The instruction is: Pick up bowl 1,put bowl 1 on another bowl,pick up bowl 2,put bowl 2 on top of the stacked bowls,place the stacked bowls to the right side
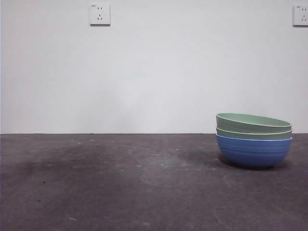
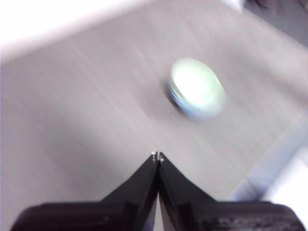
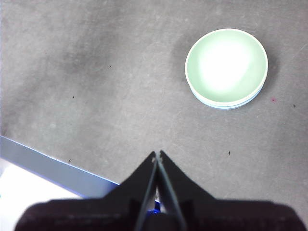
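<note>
The stacked bowls [image 1: 253,139] stand on the right side of the table: a blue ribbed bowl [image 1: 253,151] at the bottom, a pale green bowl [image 1: 253,133] nested in it, and a second pale green bowl [image 1: 252,122] on top, slightly tilted. From above, the stack [image 3: 226,67] shows as a pale green disc, blurred in the left wrist view [image 2: 196,88]. My left gripper [image 2: 157,156] is shut and empty, high above the table and away from the stack. My right gripper [image 3: 157,154] is also shut and empty, well clear of the bowls.
The dark grey table [image 1: 120,183] stretches across the front view, backed by a white wall with two sockets [image 1: 99,14]. The table's edge [image 3: 57,166] shows near the right gripper. No arm appears in the front view.
</note>
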Available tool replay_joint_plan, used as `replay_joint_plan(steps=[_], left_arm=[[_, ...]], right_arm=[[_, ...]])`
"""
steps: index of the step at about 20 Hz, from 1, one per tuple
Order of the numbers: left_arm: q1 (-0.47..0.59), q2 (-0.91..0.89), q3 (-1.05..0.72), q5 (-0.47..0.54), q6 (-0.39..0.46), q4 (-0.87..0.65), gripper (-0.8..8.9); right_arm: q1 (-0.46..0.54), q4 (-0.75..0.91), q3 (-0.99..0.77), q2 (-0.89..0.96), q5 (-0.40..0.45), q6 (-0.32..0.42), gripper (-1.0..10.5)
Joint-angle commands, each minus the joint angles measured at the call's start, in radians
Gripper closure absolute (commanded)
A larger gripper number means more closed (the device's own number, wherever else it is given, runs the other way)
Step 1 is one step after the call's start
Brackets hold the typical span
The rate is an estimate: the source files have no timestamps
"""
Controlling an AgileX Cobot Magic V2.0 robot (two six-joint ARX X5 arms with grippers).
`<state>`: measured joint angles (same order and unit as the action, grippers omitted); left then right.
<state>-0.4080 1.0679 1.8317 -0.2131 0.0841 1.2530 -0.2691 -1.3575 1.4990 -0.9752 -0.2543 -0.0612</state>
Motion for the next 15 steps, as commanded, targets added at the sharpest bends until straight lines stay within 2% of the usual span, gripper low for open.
replay_joint_plan(steps=[1,4,7,10,13,15], left_arm=[[0.098,-0.106,-0.048,-0.002,0.062,-0.150,8.17],[0.224,-0.285,-0.236,0.009,0.090,-0.386,8.17],[0.309,-0.468,-0.519,0.084,0.147,-0.645,8.17],[0.383,-0.643,-0.844,0.089,0.147,-0.890,8.17],[0.419,-0.782,-1.117,0.089,0.142,-1.043,8.17],[0.432,-0.860,-1.287,0.090,0.109,-1.123,8.17]], right_arm=[[-0.002,-0.019,-0.008,0.000,-0.001,-0.009,9.4],[-0.002,-0.019,-0.008,0.000,-0.002,-0.009,9.4],[-0.002,-0.019,-0.008,0.000,-0.002,-0.009,9.4],[-0.002,-0.019,-0.008,0.001,-0.001,-0.009,9.4],[-0.002,-0.019,-0.008,0.000,-0.001,-0.009,9.4],[-0.002,-0.019,-0.008,0.000,-0.002,-0.009,9.4]])
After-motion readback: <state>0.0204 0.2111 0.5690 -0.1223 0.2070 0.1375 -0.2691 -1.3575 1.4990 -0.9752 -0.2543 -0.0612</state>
